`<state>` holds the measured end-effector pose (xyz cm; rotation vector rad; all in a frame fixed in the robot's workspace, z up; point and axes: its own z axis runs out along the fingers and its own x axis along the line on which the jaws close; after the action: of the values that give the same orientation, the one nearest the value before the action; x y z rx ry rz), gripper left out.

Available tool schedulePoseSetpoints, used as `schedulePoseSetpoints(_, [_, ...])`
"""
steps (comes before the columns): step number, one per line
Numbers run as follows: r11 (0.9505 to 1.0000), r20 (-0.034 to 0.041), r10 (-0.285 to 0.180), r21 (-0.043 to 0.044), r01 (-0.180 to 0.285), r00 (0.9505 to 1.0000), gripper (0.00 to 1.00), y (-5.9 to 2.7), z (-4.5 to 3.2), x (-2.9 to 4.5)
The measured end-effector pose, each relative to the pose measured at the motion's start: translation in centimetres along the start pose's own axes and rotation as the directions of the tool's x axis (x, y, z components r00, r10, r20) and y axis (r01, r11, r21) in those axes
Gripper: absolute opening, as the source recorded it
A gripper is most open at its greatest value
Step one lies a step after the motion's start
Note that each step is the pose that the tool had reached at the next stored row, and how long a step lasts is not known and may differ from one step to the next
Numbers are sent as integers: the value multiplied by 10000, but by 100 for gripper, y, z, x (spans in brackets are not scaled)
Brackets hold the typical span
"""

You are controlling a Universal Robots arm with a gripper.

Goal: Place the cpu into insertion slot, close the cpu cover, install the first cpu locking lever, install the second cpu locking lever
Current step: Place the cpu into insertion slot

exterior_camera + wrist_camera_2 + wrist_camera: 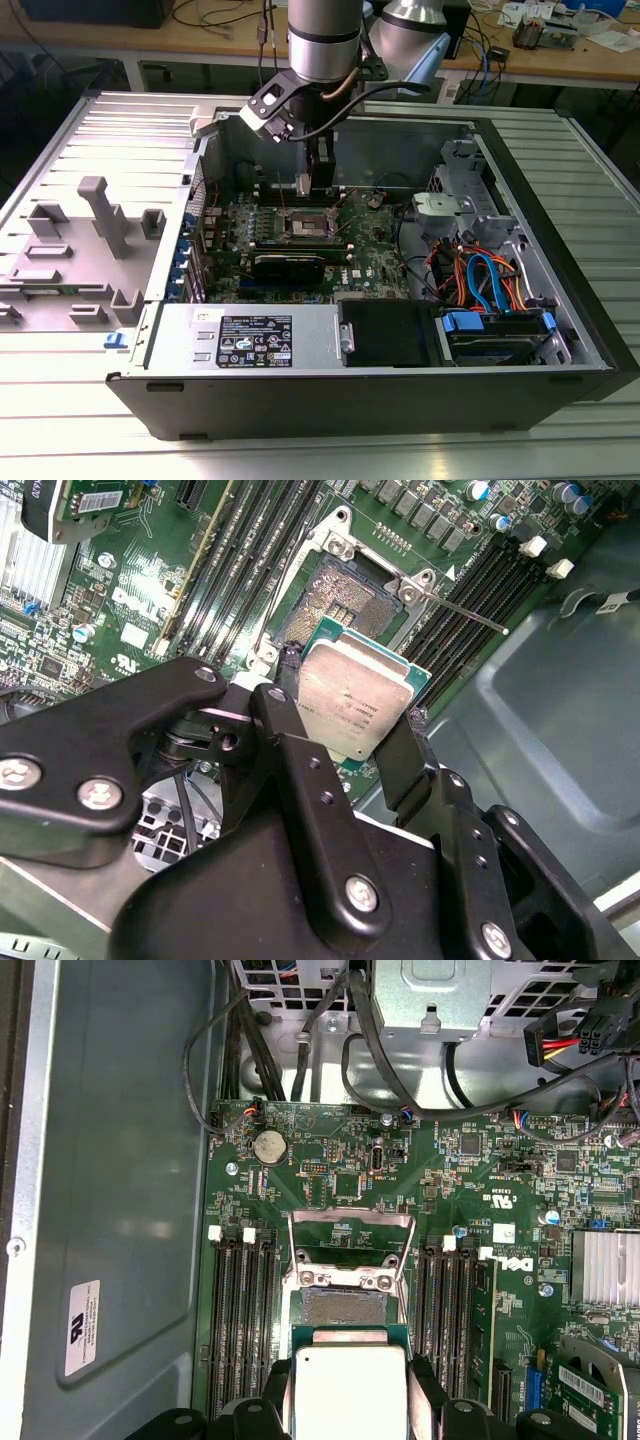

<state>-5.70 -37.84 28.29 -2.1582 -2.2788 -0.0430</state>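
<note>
An open black computer case point(380, 405) lies on our ribbed grey metal worktop point(300, 462), with wooden benches point(560, 60) across the exterior view's upper edge. Our black hand point(352, 692) clamps the square silver-topped cpu point(345, 720) by opposite edges. Its metal face is towards both wrist cameras, close to the dark, silver-rimmed insertion slot point(340, 598).

Ribbed silver metal tabletop point(80, 440), bright glare across it, long wooden workbench point(605, 64) behind, loose cables point(215, 15) strewn on top.
</note>
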Motion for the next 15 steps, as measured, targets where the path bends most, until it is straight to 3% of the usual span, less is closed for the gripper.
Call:
schedulePoseSetpoints(9, [10000, 1, 98, -2, -98, 10000, 55, 0, 30, -1])
schedulePoseSetpoints(15, [9997, 5, 238, -5, -238, 9997, 55, -2, 99, -2])
